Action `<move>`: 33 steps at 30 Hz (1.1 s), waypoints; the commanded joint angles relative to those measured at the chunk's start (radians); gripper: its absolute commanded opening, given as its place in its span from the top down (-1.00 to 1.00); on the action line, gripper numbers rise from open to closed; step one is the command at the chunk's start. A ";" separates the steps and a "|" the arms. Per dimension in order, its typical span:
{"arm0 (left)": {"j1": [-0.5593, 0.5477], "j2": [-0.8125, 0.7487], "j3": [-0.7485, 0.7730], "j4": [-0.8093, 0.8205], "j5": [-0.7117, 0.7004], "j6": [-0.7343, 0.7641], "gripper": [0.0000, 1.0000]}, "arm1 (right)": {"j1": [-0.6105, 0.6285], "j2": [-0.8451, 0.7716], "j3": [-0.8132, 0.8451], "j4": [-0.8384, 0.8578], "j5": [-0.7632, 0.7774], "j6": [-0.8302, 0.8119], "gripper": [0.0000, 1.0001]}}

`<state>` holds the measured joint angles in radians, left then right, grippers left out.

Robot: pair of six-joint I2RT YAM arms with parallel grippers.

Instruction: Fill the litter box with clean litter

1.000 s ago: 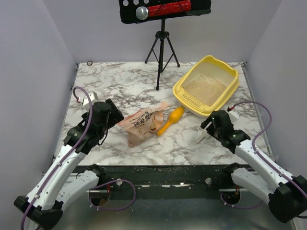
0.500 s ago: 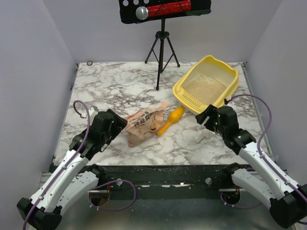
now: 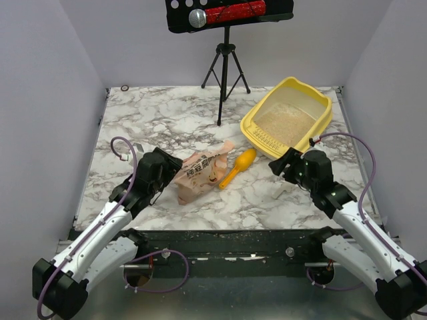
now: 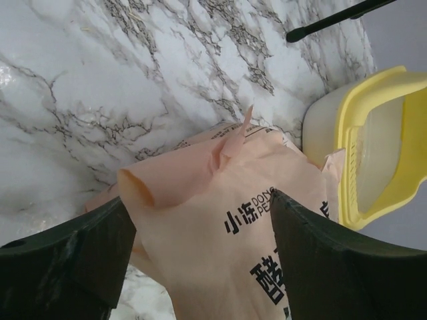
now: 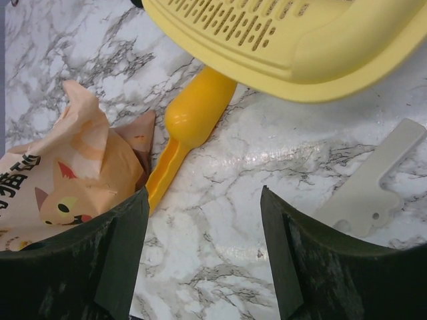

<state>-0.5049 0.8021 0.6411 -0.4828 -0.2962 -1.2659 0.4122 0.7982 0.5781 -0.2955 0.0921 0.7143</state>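
The left end effector [image 4: 200, 223] is wide open and straddles the paper bag [image 4: 207, 160], which lies flat on the bench [image 4: 80, 100]. It is probably lined up to pinch the bag, but nothing is gripped yet. The right end effector [image 5: 203, 200] is spread just as wide and is empty, with the scoop [image 5: 190, 123] just ahead of it. Beyond both sits the litter box [image 5: 287, 47], with clean litter [image 3: 283, 123] thinly covering its floor. The bag's contents are hidden, but its mouth can be made out.

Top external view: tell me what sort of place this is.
Probably a lab robot test cell, not a home: plain grey walls box in a marble-patterned table, and a black tripod holding a rig stands at its far side.
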 commanded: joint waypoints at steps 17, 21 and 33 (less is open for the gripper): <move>0.017 -0.008 -0.211 1.059 0.248 0.577 1.00 | 0.000 0.159 0.115 0.367 -0.419 -0.456 -0.45; 0.031 0.022 -0.242 1.220 0.397 0.605 1.00 | 0.052 0.283 0.244 0.383 -0.469 -0.597 -0.46; 0.077 0.094 -0.333 1.638 0.684 0.557 1.00 | 0.071 0.484 0.580 0.182 -0.936 -1.284 -0.75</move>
<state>-0.4377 0.8989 0.2955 0.9138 0.2420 -0.6998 0.4812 1.2335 1.0657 -0.0044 -0.6189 -0.2470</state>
